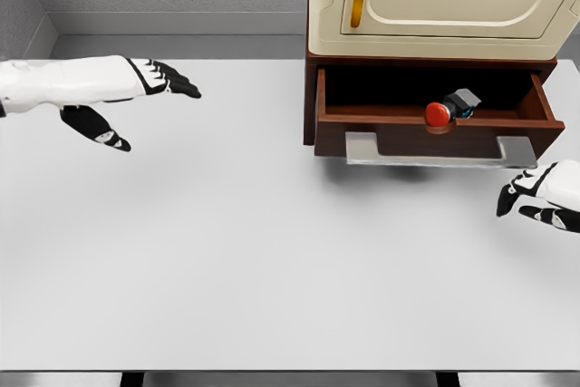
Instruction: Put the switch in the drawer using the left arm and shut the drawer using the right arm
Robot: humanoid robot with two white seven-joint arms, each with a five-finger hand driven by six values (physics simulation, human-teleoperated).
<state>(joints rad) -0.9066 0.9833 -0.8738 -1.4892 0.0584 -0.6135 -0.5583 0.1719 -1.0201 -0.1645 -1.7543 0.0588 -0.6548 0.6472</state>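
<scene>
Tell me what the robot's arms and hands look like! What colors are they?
Both arms are smooth, shiny white shells, rounded like tubes. The left hand has a white back with black fingers and a black thumb, plus small pale patches near the fingertips. The right hand matches it: white on top, black fingers with light tips. No cables, writing or sleeves show.

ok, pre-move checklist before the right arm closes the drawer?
1. Red-buttoned switch with grey and blue body in the open brown wooden drawer: cannot tell, it sits at the front edge, possibly resting on it.
2. Left hand empty and away from the drawer: ok, fingers spread.
3. Right hand free: ok, open, holds nothing.
4. Right hand at the drawer's silver handle: not ok, it is below and to the right, apart.
5. White table between right hand and drawer front shows no obstacle: ok.
</scene>
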